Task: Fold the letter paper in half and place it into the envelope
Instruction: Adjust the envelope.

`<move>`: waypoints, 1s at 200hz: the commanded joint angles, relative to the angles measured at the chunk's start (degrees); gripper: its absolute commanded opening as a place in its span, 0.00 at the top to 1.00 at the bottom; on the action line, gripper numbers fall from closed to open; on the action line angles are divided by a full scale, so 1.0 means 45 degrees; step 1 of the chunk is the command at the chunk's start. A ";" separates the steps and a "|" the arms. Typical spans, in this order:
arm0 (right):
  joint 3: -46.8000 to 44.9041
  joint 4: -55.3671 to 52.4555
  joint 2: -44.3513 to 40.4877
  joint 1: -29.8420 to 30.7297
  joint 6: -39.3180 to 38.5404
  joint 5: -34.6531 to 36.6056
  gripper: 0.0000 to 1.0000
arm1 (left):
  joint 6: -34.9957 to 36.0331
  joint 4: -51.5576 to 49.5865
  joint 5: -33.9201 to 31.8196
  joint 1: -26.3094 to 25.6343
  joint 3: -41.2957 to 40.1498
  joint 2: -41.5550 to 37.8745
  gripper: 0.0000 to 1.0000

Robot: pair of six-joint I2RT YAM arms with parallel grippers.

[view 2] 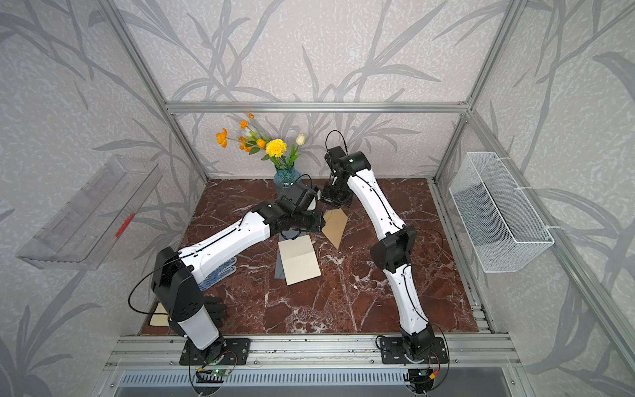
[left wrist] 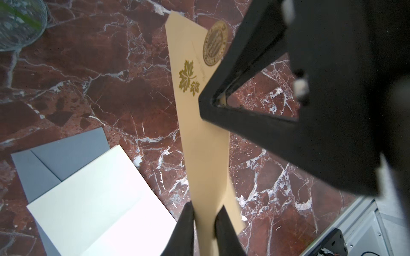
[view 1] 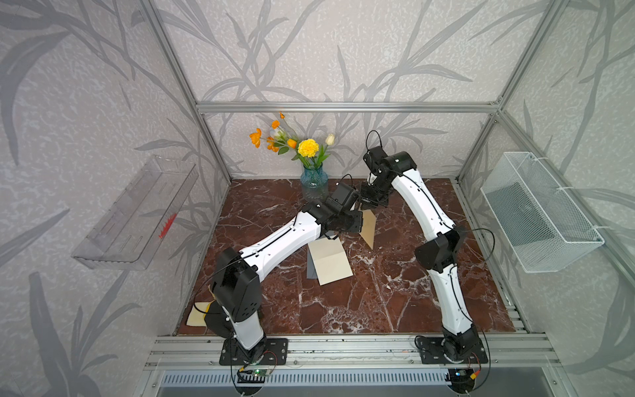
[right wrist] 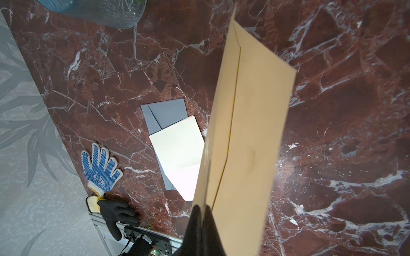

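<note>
Hanging clear of the marble table (view 1: 378, 302), the tan envelope (view 1: 368, 228) is held upright between both arms in both top views. The right gripper (right wrist: 200, 208) is clamped tight on one edge of it. The left gripper (left wrist: 205, 207) straddles another edge, its fingers (left wrist: 187, 223) close together and not yet pinching the paper, though blur makes contact hard to confirm. The cream letter paper (view 1: 331, 261) lies flat near the table's middle, creased across, overlapping a gray envelope (left wrist: 62, 153) beneath it, apart from the tan one.
</note>
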 commanded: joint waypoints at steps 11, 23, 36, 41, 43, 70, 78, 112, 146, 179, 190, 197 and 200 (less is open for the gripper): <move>0.0363 -0.0081 -0.0299 0.0191 -0.0034 -0.0384 1.00 | 0.0417 -0.0126 0.0042 -0.0154 0.0406 0.0124 0.94; 0.0409 -0.0034 -0.0351 0.0173 -0.0012 -0.0475 1.00 | 0.0429 -0.0130 0.0061 -0.0150 0.0406 0.0129 0.98; 0.0622 -0.0068 -0.0358 0.0145 0.0007 -0.0628 0.88 | 0.0442 -0.0182 0.0019 -0.0130 0.0387 0.0087 1.00; 0.0747 -0.0145 -0.0349 0.0097 0.0005 -0.0687 0.74 | 0.0447 -0.0187 -0.0026 -0.0134 0.0339 0.0052 1.00; 0.0786 -0.0170 -0.0358 0.0087 0.0006 -0.0709 0.68 | 0.0447 -0.0201 -0.0051 -0.0130 0.0321 0.0022 1.00; 0.0982 -0.0910 -0.0756 -0.0273 -0.0255 -0.0669 0.09 | 0.0384 -0.0175 -0.0371 0.0095 -0.0060 -0.0387 1.00; 0.0660 -0.1056 -0.1057 -0.0369 -0.0351 -0.0593 0.01 | 0.0278 -0.0121 -0.0479 0.0204 -0.0262 -0.0556 1.00; -0.3313 0.0978 -0.3361 -0.0711 -0.0495 -0.1277 0.01 | -0.0993 0.1193 0.0533 0.1286 -0.1979 -0.1630 1.00; -1.0636 0.6822 -0.6540 -0.1225 0.1256 -0.3297 0.01 | -0.3185 0.3867 0.2331 0.2578 -0.4385 -0.2960 1.00; -1.5091 1.1706 -0.7939 -0.1478 0.3130 -0.4878 0.01 | -0.5122 0.6809 0.3572 0.3184 -0.6058 -0.3902 1.00; -1.5467 1.2395 -0.7908 -0.1440 0.3355 -0.5223 0.01 | -0.5676 0.7689 0.3950 0.3215 -0.6371 -0.4065 1.00; -1.5650 1.2899 -0.7853 -0.1439 0.3538 -0.5366 0.01 | -0.5997 0.8083 0.4122 0.3221 -0.6508 -0.4127 1.00; -1.5728 1.3124 -0.7839 -0.1449 0.3616 -0.5397 0.01 | -0.6125 0.8246 0.4202 0.3214 -0.6581 -0.4143 1.00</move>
